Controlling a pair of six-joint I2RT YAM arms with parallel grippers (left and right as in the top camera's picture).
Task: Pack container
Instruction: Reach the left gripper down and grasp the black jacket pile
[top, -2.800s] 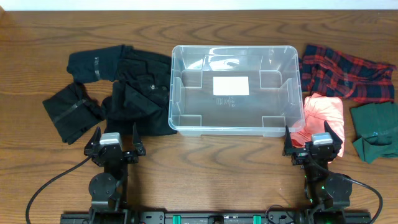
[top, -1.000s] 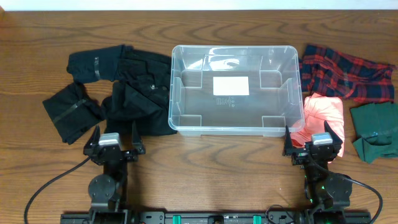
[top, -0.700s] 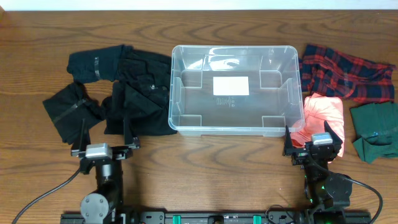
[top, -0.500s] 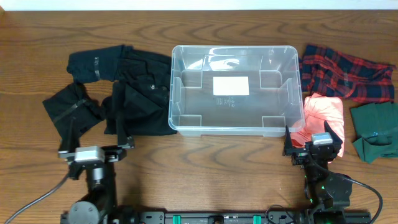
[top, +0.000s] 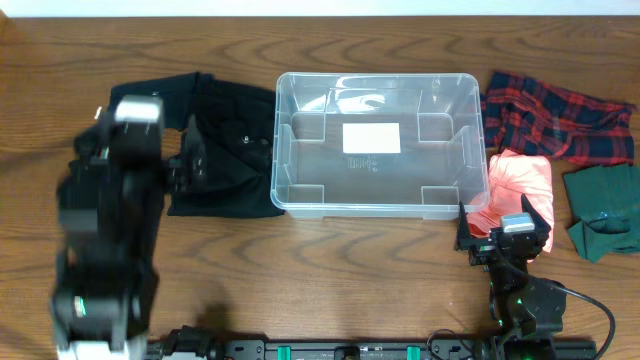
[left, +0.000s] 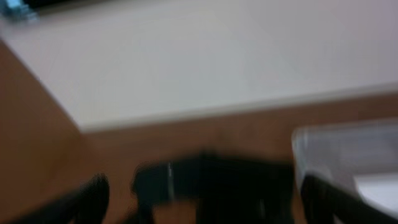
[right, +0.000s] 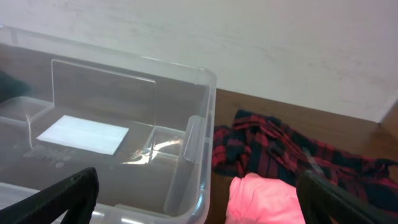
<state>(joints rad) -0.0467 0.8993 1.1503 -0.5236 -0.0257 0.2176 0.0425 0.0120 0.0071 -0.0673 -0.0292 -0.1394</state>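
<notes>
Operator: When both arms are inspected, how do the claws stand?
Technician: The left gripper (left: 205, 196) is spread fully, holding nothing, high over the black clothes (top: 225, 150); its wrist view is blurred. The right gripper (top: 495, 220) is likewise spread wide and empty, at the near edge of the pink cloth (top: 520, 178).
Operator: Where is the container (top: 310, 150)?
Technician: It sits upright at the centre of the table (top: 350, 270), black clothes against its left wall, red plaid cloth (top: 555, 120) beside its right.

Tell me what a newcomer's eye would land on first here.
The clear container sits empty in the middle of the table. The left arm looms tall and blurred over the black clothes at the left. A red plaid cloth, a coral garment and a green cloth lie at the right.
</notes>
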